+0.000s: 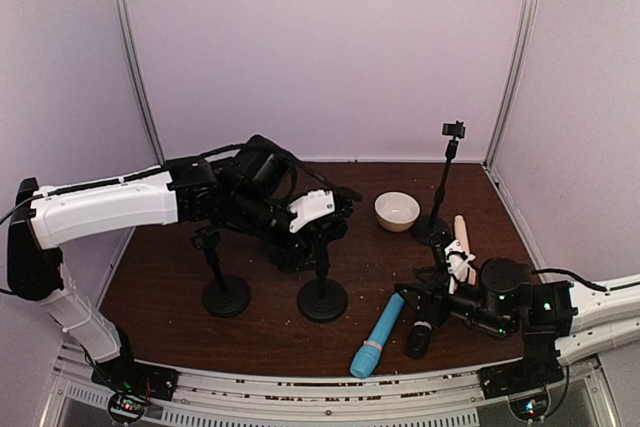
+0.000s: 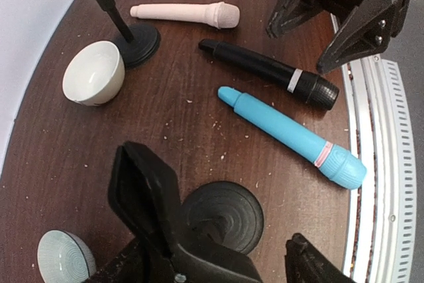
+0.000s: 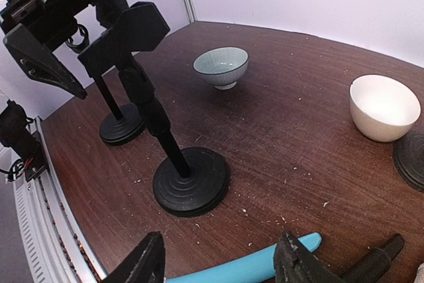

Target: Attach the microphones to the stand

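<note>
Dark wooden table point(image 1: 265, 347) — blue microphone point(image 2: 291, 136) looks rigid, light, slick; pinch it mid-barrel, I judge. Both left gripper point(image 1: 318, 219) and right gripper point(image 3: 218, 263) gape, empty.

Three microphones lie flat on the table point(image 2: 165, 117), side by side but apart, roughly parallel. The cream-beige microphone point(image 2: 185, 13) lies farthest back, near the round base of the tall black stand point(image 1: 443, 182). The black microphone point(image 2: 268, 71), pale-banded near its head, lies between it and the light blue microphone point(image 2: 291, 134), which has a pink band. Two shorter black stands point(image 1: 322, 297) stand upright to the left.
</note>
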`<state>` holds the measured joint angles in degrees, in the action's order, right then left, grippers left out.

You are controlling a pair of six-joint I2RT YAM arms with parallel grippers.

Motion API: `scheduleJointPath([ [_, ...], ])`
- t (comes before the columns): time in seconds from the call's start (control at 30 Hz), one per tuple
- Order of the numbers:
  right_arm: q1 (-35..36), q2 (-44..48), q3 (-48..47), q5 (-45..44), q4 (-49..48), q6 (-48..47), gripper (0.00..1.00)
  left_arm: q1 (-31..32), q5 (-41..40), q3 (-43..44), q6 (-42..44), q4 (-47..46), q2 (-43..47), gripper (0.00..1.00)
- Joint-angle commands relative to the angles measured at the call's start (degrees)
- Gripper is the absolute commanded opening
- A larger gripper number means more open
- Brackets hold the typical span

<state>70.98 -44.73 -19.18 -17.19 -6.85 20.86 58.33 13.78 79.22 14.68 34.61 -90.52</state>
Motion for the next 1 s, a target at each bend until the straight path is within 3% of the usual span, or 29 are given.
scheduleJointPath([
  [0.0, -0.2, 1.1, 0.4, 0.6, 1.3, 0.0, 0.57, 0.2, -4.4, -2.4, 3.1, -2.7, 4.1, 0.78],
  [0.27, -0.1, 0.9, -4.4, -1.5, 16.1, 5.0, 0.61, 0.3, -8.3, -4.1, 1.7, -3.2, 13.0, 0.97],
  [0.5, 0.0, -3.0, -7.8, 2.4, 26.3, 4.8, 0.63, 0.4, -8.6, -2.9, -0.2, -8.3, 19.7, 0.98],
  [0.6, 0.3, -8.2, -11.3, 4.3, 27.8, 0.1, 0.68, 0.3, -12.2, -3.1, -0.9, -12.8, 20.2, 0.98],
  [0.7, 0.7, -16.0, -18.3, 6.3, 32.6, -4.5, 0.80, 0.3, -16.3, -4.7, -1.2, -16.4, 20.9, 0.98],
  [0.97, 6.5, -32.7, -34.1, 9.1, 49.5, -14.0, 0.73, 0.1, -19.2, -18.3, -1.9, -26.6, 30.7, 0.98],
])
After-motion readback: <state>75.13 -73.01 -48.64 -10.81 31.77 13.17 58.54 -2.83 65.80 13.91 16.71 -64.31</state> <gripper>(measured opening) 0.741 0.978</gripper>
